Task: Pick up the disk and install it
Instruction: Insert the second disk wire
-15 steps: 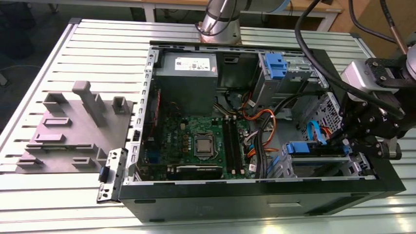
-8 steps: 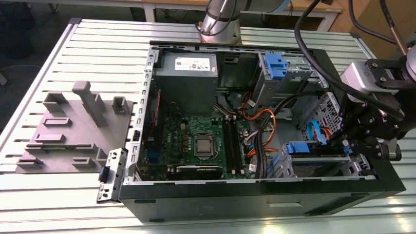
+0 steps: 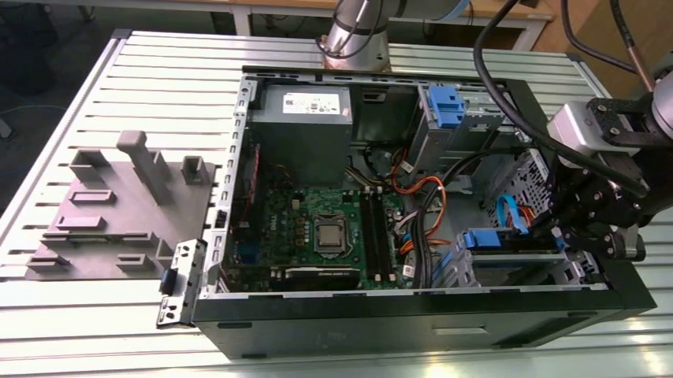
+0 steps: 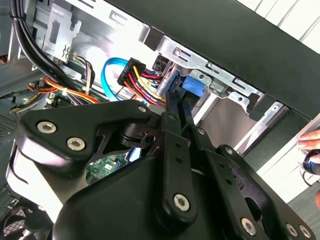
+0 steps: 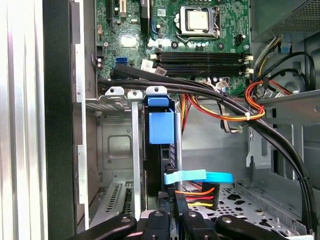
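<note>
The disk stands on edge in the drive cage at the case's front corner. Its blue carrier [image 5: 161,127] and dark edge [image 5: 161,167] face the first wrist view. In the exterior view the carrier [image 3: 490,239] sits in the cage at the lower right of the case. My gripper [image 4: 178,91] hangs over that cage, its two black fingers [image 4: 172,130] drawn close together with their tips on the carrier's blue end [image 4: 191,86]. In the first wrist view the gripper [image 5: 175,220] straddles the disk's near end. The exterior view places the gripper [image 3: 576,236] at the case's right wall.
Black cable bundles [image 5: 210,95] and orange, red and yellow power wires [image 5: 220,112] cross beside the cage. A light blue data cable [image 5: 200,176] lies by the disk. The motherboard [image 3: 321,228] covers part of the case floor. A grey fixture [image 3: 116,205] lies on the exterior view's left. A person's hand [image 4: 310,142] is outside the case.
</note>
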`<state>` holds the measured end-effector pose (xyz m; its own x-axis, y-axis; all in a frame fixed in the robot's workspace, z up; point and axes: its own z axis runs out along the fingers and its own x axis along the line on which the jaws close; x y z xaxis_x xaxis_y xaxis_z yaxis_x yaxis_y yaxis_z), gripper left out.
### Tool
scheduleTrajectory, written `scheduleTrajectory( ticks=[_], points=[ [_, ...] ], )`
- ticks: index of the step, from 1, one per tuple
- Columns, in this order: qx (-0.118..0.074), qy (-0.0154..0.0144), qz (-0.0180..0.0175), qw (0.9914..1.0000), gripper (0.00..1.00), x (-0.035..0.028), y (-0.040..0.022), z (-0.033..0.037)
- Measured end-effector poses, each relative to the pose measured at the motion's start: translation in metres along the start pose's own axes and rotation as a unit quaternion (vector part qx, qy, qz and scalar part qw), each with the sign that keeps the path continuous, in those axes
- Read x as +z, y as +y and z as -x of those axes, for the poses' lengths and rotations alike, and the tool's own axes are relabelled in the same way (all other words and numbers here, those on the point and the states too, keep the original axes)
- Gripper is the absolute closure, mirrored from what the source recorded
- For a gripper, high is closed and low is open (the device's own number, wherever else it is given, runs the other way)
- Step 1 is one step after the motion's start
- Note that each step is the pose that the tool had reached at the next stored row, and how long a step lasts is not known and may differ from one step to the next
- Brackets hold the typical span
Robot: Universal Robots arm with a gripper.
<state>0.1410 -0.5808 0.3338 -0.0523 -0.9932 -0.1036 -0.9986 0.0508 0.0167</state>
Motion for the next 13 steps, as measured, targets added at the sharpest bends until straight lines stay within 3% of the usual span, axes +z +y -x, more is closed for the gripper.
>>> scheduleTrajectory(
  ticks=[13],
  points=[
    [0.000,0.0002,0.0000,1.00000,0.84,0.0056,0.0001,-0.0006]
  ],
)
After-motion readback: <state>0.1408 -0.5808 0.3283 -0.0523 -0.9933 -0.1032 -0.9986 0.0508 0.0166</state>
